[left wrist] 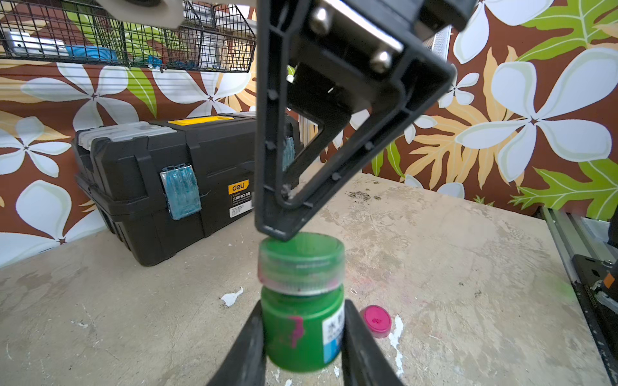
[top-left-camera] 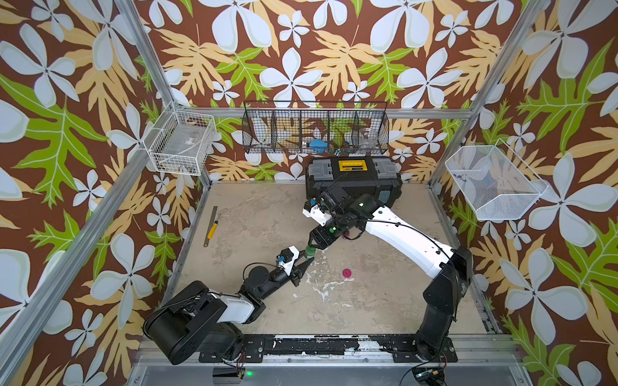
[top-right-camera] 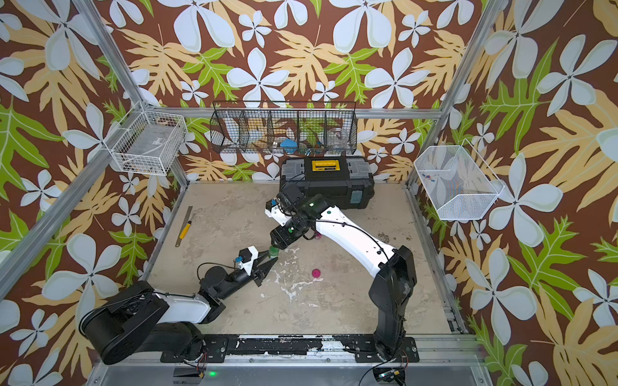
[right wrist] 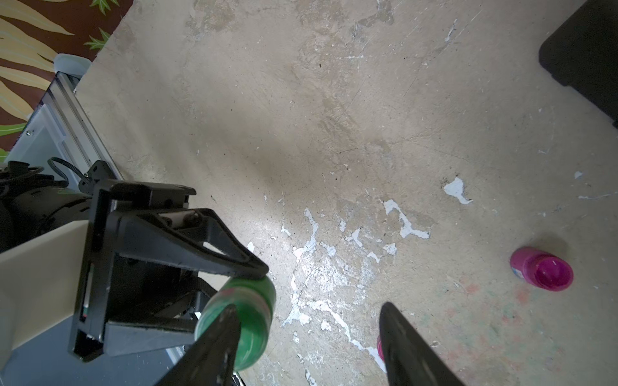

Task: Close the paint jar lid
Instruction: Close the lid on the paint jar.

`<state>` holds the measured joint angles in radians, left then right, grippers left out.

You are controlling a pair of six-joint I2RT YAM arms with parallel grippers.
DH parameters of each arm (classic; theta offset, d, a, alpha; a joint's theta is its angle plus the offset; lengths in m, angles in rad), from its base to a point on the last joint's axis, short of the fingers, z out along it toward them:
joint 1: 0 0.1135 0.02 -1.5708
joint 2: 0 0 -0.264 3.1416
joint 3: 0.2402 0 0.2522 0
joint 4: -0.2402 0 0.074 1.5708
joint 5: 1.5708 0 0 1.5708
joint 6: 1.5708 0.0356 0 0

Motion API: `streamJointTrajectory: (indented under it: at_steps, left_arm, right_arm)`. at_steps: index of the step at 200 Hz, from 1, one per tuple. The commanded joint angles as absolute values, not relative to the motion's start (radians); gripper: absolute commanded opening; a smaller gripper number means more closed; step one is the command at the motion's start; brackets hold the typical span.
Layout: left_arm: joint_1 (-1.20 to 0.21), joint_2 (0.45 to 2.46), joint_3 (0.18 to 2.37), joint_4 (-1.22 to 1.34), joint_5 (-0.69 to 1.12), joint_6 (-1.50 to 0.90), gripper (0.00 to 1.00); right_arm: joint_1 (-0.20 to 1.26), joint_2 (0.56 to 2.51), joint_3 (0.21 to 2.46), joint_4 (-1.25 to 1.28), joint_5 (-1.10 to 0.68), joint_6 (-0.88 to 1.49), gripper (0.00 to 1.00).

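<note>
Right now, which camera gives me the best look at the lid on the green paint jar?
The left wrist view: the lid sits close, centred and almost whole on the green jar. The right wrist view shows it blurred, partly behind a black finger. In both top views it is only a small green patch.
</note>
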<state>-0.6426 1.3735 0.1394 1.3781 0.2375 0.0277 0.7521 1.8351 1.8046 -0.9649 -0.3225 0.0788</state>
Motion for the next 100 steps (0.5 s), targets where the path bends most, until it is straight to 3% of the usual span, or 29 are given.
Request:
streamJointTrajectory:
  at_steps: [1, 100]
  left_arm:
    - [-0.643, 1.373, 0.144, 1.419, 0.242, 0.025, 0.12]
    - [-0.642, 1.371, 0.143, 1.419, 0.241, 0.025, 0.12]
  right_arm:
    - [0.752, 1.825, 1.814, -0.956, -0.360, 0.087, 0.67]
    - [0.755, 1.814, 1.813, -0.960, -0.317, 0.097, 0.70]
